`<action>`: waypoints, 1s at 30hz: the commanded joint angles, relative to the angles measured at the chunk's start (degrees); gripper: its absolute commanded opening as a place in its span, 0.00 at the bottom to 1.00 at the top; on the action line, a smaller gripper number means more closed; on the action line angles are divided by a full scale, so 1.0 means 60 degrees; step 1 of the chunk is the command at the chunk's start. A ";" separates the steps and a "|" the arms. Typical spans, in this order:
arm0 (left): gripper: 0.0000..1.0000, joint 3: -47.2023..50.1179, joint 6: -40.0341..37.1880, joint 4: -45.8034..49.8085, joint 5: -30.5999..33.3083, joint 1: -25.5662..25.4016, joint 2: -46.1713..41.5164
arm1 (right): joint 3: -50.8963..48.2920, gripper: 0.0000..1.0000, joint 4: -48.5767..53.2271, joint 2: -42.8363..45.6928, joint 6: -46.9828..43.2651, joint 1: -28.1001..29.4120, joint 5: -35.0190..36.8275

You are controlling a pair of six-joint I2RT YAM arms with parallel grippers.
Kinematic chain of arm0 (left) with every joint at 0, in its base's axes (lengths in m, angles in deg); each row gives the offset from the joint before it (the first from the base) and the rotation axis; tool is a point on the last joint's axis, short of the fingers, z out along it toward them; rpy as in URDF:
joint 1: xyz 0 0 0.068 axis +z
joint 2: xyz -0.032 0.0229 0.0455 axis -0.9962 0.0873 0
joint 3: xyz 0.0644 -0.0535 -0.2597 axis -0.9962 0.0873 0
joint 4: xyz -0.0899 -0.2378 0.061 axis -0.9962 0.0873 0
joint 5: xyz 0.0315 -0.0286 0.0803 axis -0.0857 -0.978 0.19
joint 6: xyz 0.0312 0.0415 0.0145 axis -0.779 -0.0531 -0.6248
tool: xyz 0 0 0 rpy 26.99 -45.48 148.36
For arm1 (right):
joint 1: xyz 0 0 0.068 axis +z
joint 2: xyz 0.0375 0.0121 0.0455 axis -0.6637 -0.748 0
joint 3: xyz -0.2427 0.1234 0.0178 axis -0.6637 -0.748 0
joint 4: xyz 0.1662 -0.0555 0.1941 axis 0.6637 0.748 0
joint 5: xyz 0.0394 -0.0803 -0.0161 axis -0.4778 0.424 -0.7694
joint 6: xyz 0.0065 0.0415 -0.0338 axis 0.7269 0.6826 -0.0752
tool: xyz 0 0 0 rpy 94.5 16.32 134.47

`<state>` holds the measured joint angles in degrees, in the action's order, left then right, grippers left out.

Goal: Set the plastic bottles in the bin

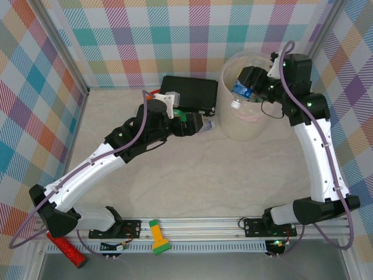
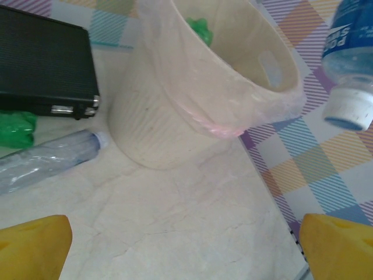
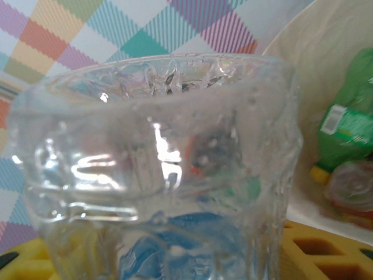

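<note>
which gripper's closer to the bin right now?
Right. The right gripper is over the mouth of the bin, shut on a blue-labelled bottle. The left gripper is open, high above the desk to the left of the bin, by the black case.

Right wrist view: the blue-labelled bottle (image 3: 157, 169) sits close up — blurred, cut off by the bottom edge, and hiding most of the yellow pads (image 3: 326, 251) of the right tool (image 3: 175, 259). A green bottle (image 3: 347, 125) in the bin (image 3: 326, 55) is cut by the right edge. Left wrist view: a clear bottle (image 2: 49, 158) on the desk (image 2: 192, 227) runs off the left edge; a second green bottle (image 2: 14, 128), just beside the black case (image 2: 44, 58), is cut there too.
</note>
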<state>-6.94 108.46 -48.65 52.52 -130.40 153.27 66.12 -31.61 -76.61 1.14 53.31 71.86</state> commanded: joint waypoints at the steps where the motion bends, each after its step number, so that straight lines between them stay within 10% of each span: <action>1: 0.99 0.0228 -0.0371 0.0638 0.0486 0.0190 -0.0376 | 0.0916 0.56 0.0898 -0.0394 -0.0620 -0.0490 -0.0179; 30: 1.00 0.0297 -0.0963 0.2222 0.1682 0.0940 -0.1329 | 0.4929 0.54 0.3247 -0.3686 -0.1558 -0.3961 -0.1037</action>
<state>-5.85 103.98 -36.63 61.72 -125.68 146.54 93.96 -13.49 -97.14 -8.04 29.73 68.58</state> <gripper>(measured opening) 0.995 0.548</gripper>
